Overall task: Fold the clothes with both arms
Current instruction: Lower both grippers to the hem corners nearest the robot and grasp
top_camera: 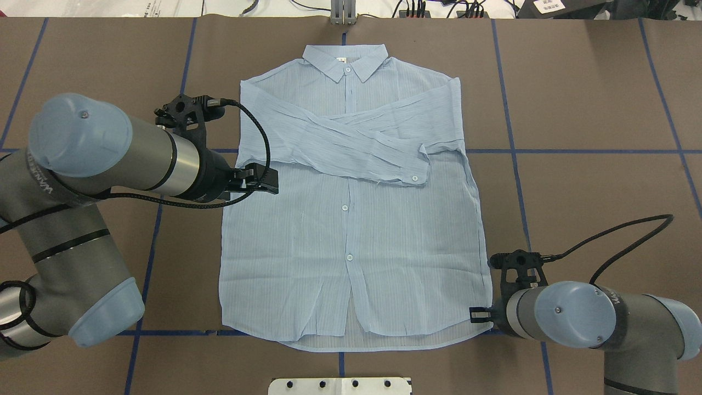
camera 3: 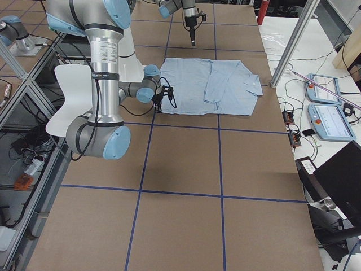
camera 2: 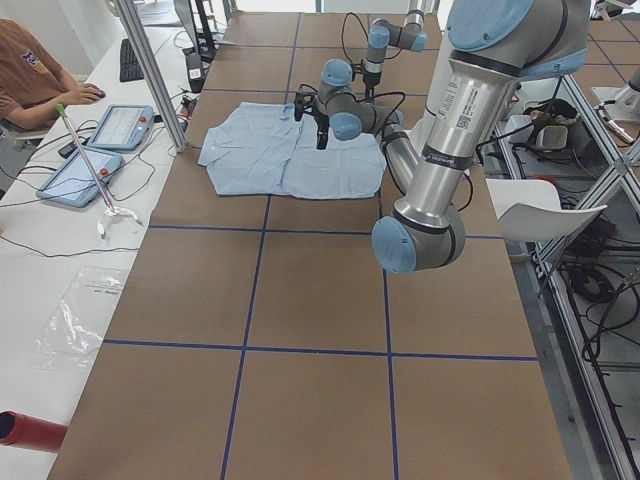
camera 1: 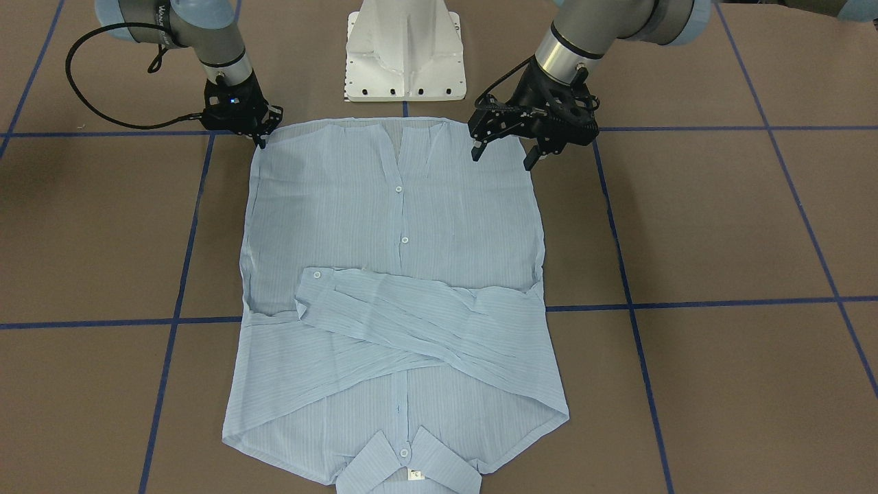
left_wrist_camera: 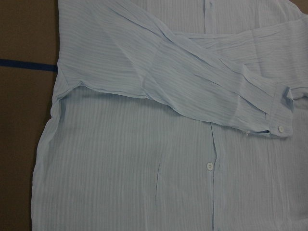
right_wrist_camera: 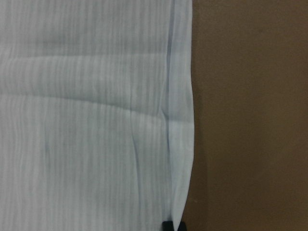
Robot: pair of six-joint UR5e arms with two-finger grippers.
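The light-blue striped shirt (camera 1: pixel 398 288) lies flat and buttoned on the brown table, collar (camera 1: pixel 405 466) away from the robot. Both sleeves (camera 1: pixel 411 322) are folded across the chest. In the overhead view the shirt (top_camera: pixel 351 230) fills the middle. My right gripper (camera 1: pixel 263 139) is down at the hem corner nearest the robot, shut on the shirt's edge. Two fingertips show against the cloth edge in the right wrist view. My left gripper (camera 1: pixel 502 156) is open and empty, and hovers above the other side of the shirt. It shows high over the shirt's left edge in the overhead view (top_camera: pixel 263 181).
The white pedestal (camera 1: pixel 405 55) stands just behind the hem. Blue tape lines (camera 1: pixel 686 303) cross the brown table. A black cable (camera 1: pixel 89 89) loops beside the right arm. A seated person (camera 2: pixel 30 70) and tablets (camera 2: pixel 115 125) are at a side bench beyond the table.
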